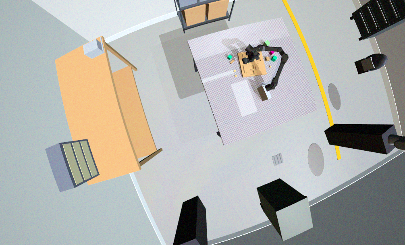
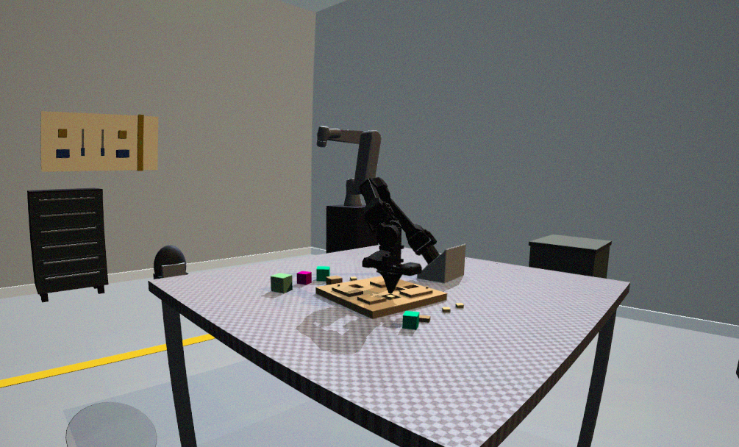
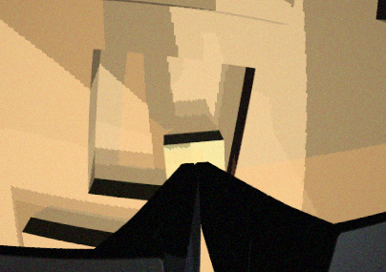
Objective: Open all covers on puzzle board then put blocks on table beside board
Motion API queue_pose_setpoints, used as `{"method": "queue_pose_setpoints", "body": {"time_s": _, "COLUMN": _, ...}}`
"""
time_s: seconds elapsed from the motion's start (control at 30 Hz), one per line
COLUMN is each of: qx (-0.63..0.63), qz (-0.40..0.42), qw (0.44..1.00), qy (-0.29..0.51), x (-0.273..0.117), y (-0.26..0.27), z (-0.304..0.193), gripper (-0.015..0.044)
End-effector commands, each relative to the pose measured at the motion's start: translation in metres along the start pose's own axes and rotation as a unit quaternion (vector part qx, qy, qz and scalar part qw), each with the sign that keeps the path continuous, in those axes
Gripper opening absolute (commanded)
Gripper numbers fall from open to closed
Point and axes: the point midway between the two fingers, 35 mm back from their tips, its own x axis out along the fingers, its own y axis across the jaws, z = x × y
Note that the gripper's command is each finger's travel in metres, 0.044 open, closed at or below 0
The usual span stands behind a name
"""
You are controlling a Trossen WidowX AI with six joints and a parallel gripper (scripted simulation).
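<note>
The tan puzzle board lies on the table with several raised flat covers, one cover near its left corner. My gripper is shut and empty, its tips low over the board. A pale yellow block sits in an opening right at the tips; contact is unclear. Small yellow blocks and tan blocks rest on the table clear of the board. The arm hides part of the board in the top view.
A green cube, a magenta cube and a teal cube stand beside the board. Another teal cube stands on its opposite side. A grey wedge-shaped thing stands by the arm's base.
</note>
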Motion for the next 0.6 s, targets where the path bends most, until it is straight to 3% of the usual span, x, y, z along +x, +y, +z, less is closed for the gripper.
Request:
{"method": "queue_pose_setpoints", "body": {"time_s": 0.0, "qx": -0.008, "qz": -0.004, "qw": 1.000, "qy": 0.001, "x": 0.0053, "y": -0.0007, "z": -0.0022, "gripper": 0.0000}}
{"method": "queue_pose_setpoints", "body": {"time_s": 0.57, "qx": -0.008, "qz": -0.004, "qw": 1.000, "qy": 0.001, "x": 0.0100, "y": 0.0045, "z": 0.0054, "gripper": 0.0000}}
